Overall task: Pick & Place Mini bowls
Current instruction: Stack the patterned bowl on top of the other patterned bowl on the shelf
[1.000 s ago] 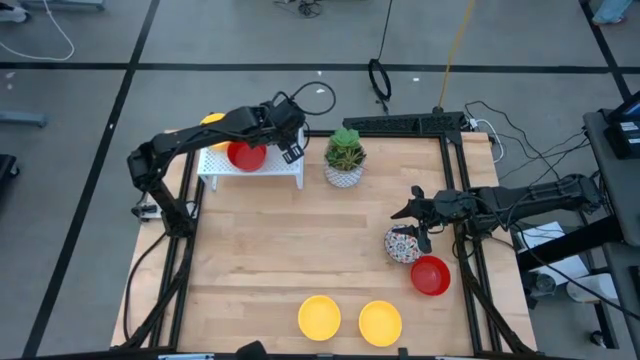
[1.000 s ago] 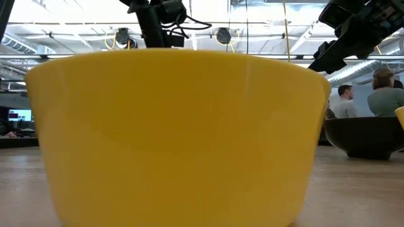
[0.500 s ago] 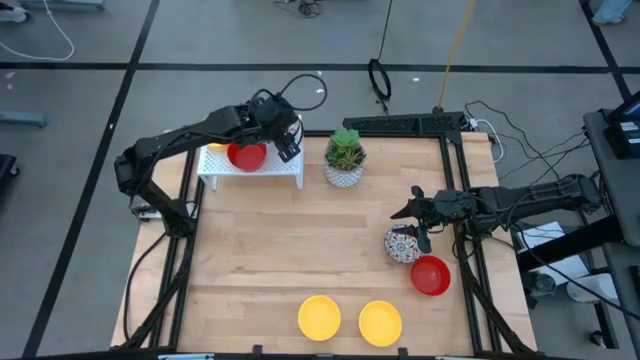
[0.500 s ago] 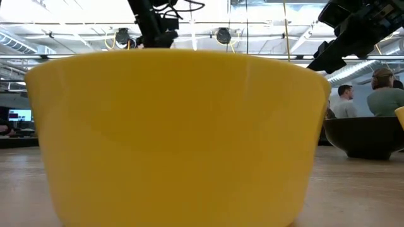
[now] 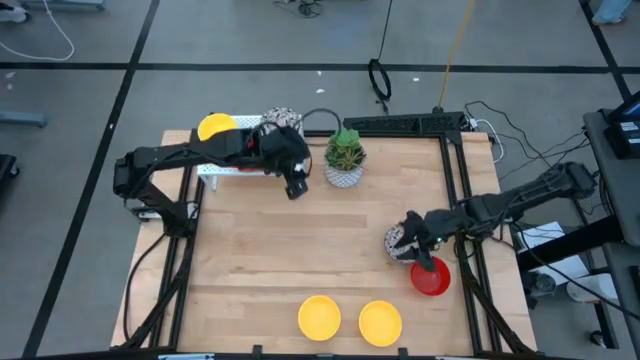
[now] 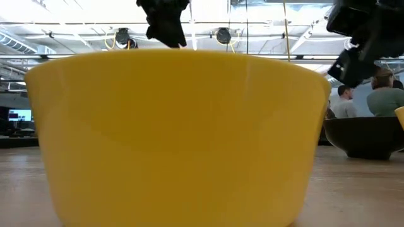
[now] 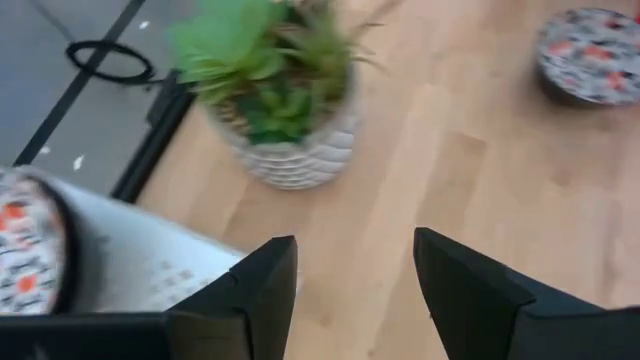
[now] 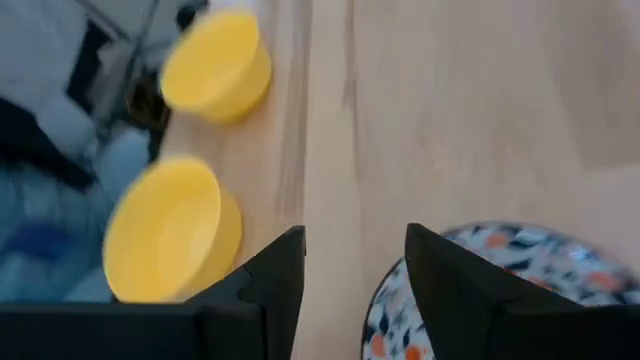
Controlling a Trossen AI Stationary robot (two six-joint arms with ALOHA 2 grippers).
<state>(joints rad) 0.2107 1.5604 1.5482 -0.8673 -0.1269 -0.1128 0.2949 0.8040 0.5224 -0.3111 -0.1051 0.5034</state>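
Note:
In the high view my left gripper (image 5: 296,186) is open above bare table, between the white shelf (image 5: 215,170) and the plant pot (image 5: 345,160). Its wrist view shows the open gripper (image 7: 355,270) holding nothing. A yellow bowl (image 5: 215,127) and a floral bowl (image 5: 282,118) stand on the shelf. My left arm hides part of the shelf top. My right gripper (image 5: 412,245) is open over a floral bowl (image 5: 398,243) that stands on the table beside a red bowl (image 5: 433,279). In the right wrist view the open gripper (image 8: 355,265) is just above that floral bowl's rim (image 8: 480,285).
Two yellow bowls (image 5: 320,316) (image 5: 380,322) stand near the table's near edge. One yellow bowl (image 6: 177,132) fills the low view. The plant pot (image 7: 290,150) stands close ahead of my left fingers. Bare wood lies in the table's middle. People sit in the room behind.
My left gripper has drawn away from the shelf, toward the table's near and right side, and now points down at bare table. The red bowl that was on the shelf is now under the arm, and a floral bowl shows there. My right gripper has turned and dropped toward the floral bowl.

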